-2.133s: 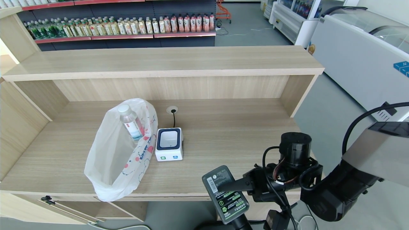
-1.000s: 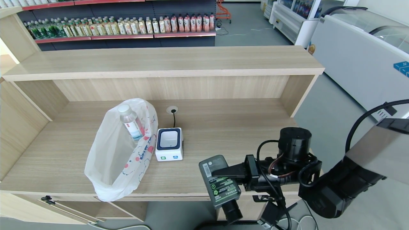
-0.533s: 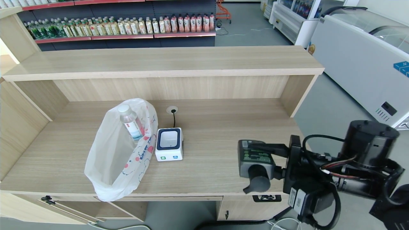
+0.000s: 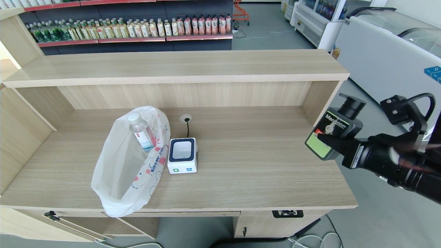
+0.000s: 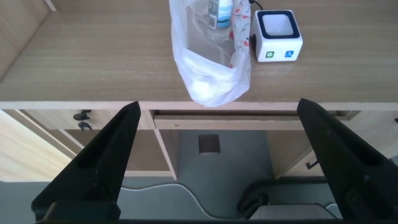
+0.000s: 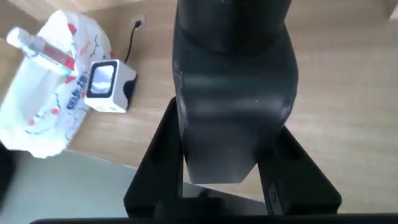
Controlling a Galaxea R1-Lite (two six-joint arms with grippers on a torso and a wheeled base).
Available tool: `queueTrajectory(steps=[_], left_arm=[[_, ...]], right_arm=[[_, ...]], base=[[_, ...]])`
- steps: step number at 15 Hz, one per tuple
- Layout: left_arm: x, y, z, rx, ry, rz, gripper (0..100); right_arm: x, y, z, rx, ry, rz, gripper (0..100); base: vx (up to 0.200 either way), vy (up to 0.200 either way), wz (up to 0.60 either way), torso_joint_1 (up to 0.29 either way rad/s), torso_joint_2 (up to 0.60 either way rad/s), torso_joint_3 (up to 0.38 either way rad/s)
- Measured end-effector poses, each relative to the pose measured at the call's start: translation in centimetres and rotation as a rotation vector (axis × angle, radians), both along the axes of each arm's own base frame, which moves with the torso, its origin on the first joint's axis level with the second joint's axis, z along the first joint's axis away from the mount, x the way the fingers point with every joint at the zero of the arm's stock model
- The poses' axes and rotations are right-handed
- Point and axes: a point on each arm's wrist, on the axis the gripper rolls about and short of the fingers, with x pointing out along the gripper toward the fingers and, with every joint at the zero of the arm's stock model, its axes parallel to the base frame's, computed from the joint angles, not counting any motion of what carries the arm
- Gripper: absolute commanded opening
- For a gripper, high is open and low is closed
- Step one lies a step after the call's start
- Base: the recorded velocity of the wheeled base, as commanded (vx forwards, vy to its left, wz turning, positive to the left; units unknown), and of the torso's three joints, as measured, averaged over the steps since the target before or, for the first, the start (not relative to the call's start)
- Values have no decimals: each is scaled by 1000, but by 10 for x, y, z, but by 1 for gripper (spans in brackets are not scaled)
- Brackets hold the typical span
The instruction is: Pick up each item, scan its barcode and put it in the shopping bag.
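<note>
Shop shelves of drinks and chest freezers stand behind a pale wooden counter point(image 4: 241, 165) in the head view. On its left part a white bag point(image 4: 117, 179) stands open, with a water bottle point(image 4: 140, 133) leaning inside, cap up. Just right of the bag, touching or almost touching it, sits a white scanner point(image 4: 182, 155); its black cable point(image 4: 187, 129) runs to a hole at the far side of the counter. Off the right end of the counter, level with its side wall, the right gripper point(image 4: 324, 138) is clamped on a dark bottle point(image 4: 336, 120). This one is tilted, black cap up and to the far right, green label turned to the near left, well apart from scanner and bag.

From the left wrist, the left gripper point(image 5: 217, 106) hangs well above counter height in front of the counter's near edge, its two fingers point(image 5: 93, 168) spread wide with nothing between them. Beyond them the bag point(image 5: 211, 74) bulges over the counter point(image 5: 93, 56) edge, the water bottle point(image 5: 221, 9) inside it and the scanner point(image 5: 278, 36) at its right.

From the right wrist, the dark bottle point(image 6: 233, 93) sits squeezed between both fingers point(image 6: 155, 168) of the right gripper point(image 6: 230, 162). Past it on the counter point(image 6: 348, 93) lie the bag point(image 6: 43, 106) with the water bottle point(image 6: 37, 46), and the scanner point(image 6: 106, 87) beside it with its cable point(image 6: 130, 40)
</note>
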Motion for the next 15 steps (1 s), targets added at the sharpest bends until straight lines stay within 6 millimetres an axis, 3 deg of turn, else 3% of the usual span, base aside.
queueTrajectory(steps=[3,11,15], left_arm=[[0,0,0,0,0,0,100],[0,0,0,0,-1,0,100],[0,0,0,0,-1,-1,100]], right_arm=[[-4,-5,7,330,294,-57,0],[-6,-7,25,373,253,-24,0],[-6,-7,24,373,255,-23,0]], base=[[0,0,0,0,0,0],[0,0,0,0,0,0],[0,200,0,5,2,4]])
